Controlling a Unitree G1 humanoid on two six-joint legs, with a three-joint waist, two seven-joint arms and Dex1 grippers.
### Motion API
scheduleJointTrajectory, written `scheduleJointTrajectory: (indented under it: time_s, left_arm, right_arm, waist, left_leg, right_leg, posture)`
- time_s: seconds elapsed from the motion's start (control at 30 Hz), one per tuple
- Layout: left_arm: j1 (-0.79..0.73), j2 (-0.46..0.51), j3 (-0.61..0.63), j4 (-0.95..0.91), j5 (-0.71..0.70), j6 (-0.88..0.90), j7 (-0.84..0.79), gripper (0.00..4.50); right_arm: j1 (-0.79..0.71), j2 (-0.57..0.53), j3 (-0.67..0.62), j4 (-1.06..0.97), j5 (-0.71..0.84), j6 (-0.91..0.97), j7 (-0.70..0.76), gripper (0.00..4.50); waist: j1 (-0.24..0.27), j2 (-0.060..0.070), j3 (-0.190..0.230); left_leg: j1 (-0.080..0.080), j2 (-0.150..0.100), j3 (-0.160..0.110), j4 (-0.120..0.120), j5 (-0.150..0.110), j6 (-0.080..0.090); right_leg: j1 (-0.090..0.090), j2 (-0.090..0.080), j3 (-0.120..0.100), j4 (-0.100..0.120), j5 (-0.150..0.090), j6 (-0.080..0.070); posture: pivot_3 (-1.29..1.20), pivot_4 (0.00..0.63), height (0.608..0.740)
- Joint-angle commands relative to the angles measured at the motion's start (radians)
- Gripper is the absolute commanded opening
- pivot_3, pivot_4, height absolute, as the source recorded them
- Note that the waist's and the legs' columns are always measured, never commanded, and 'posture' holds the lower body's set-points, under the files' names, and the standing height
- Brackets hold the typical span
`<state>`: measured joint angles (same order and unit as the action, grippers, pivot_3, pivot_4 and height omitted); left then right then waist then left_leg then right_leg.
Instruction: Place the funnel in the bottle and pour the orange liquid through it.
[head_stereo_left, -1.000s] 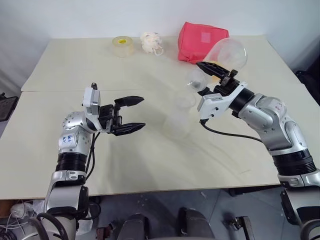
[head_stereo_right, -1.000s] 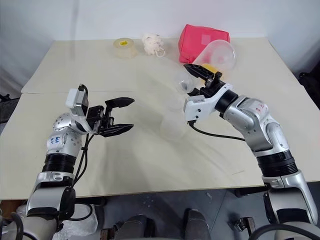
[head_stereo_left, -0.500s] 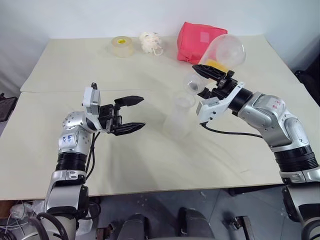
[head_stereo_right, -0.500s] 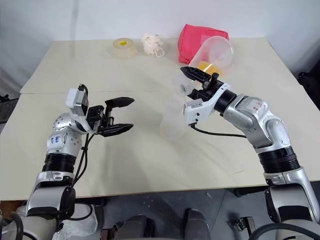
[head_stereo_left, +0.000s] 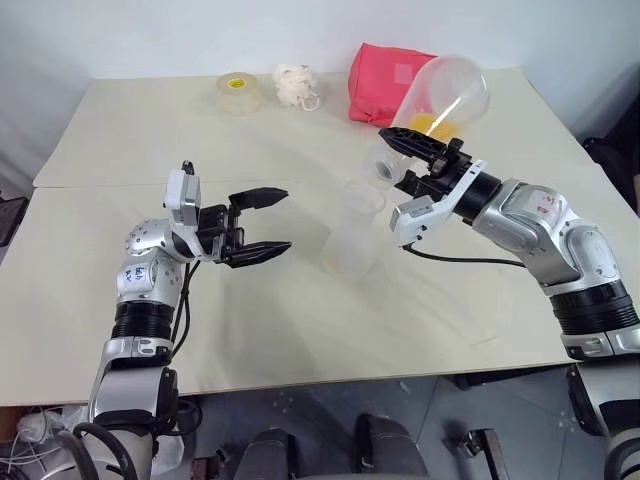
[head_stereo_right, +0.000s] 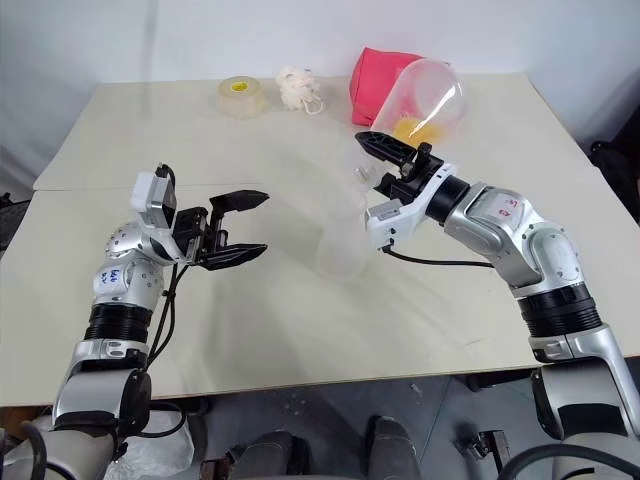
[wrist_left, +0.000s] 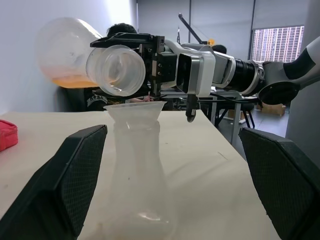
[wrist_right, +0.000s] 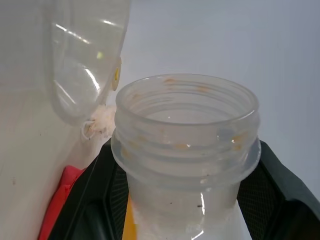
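Left eye view: the pouring step is judged to be in hand, as the funnel (head_stereo_left: 366, 197) is already seated in the bottle (head_stereo_left: 350, 245), which stands on the surface (head_stereo_left: 150, 130) just below and ahead of the right gripper (head_stereo_left: 415, 165). That gripper is clenched on the neck of a tilted flask (head_stereo_left: 450, 95), in whose belly the orange liquid (head_stereo_left: 430, 124) is pooled behind the fingers. The left gripper (head_stereo_left: 272, 222) is spread wide and empty, beside the bottle without touching it. Left wrist view: the flask's mouth is seen just above the funnel's rim, with nothing flowing yet; further tilting, with the mouth kept over the funnel, is called for. Right wrist view: the flask's threaded neck is seen clamped between the black fingers (wrist_right: 100, 200).
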<state>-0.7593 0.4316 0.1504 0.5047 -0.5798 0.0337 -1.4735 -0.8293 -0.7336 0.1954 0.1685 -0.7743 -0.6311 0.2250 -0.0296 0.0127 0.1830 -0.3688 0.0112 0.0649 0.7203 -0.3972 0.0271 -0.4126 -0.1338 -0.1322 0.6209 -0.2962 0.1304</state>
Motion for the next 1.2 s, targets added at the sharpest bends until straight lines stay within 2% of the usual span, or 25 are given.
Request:
scheduleJointTrajectory:
  time_s: [0.03,1.2]
  left_arm:
    - [-0.019,0.009,0.017,-0.009,-0.003,-0.009,0.001,4.50]
    - [-0.037,0.011,0.010,0.006,0.000,-0.002,-0.014,4.50]
  right_arm:
    - [-0.039,-0.019,-0.007,-0.011,-0.008,-0.017,-0.036,2.46]
    - [-0.092,-0.046,0.051,0.033,-0.164,-0.069,-0.174,2.46]
  waist:
    - [0.000,0.000,0.000]
    - [-0.001,0.000,0.000]
  left_leg:
    - [0.000,0.000,0.000,0.000,0.000,0.000]
    - [0.000,0.000,0.000,0.000,0.000,0.000]
  right_leg:
    - [0.000,0.000,0.000,0.000,0.000,0.000]
    - [0.000,0.000,0.000,0.001,0.000,0.000]
  posture:
    - [0.00,0.150,0.740]
    - [0.00,0.150,0.740]
